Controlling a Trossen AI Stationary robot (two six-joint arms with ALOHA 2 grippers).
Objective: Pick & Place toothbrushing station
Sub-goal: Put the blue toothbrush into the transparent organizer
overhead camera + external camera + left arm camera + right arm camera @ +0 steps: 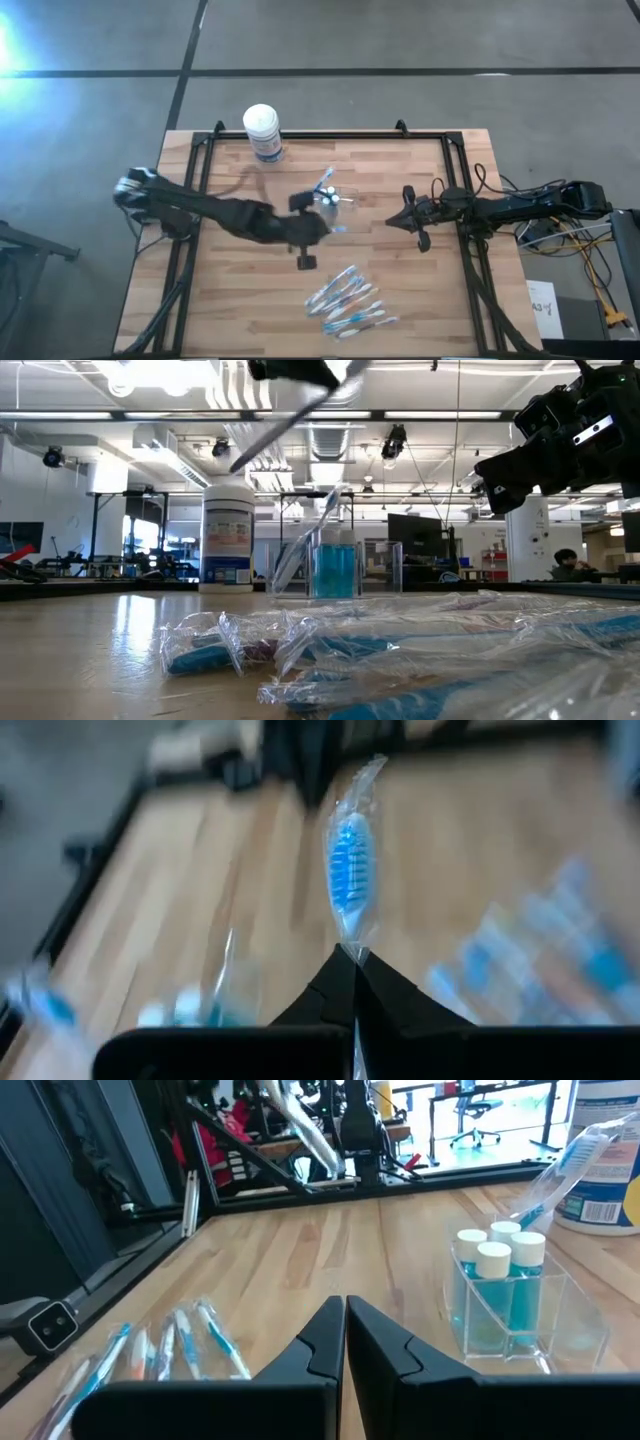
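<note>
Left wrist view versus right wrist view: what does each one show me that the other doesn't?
Only the left wrist view shows the left claw shut on a wrapped toothbrush, blue bristle head pointing away from the camera.

Only the right wrist view shows the four white-capped tubes of blue liquid standing in the clear plastic cup, a wrapped toothbrush leaning out of it, the blue-labelled canister behind, and the right claw shut on nothing.

Both show the wooden table and the loose pile of wrapped toothbrushes.
</note>
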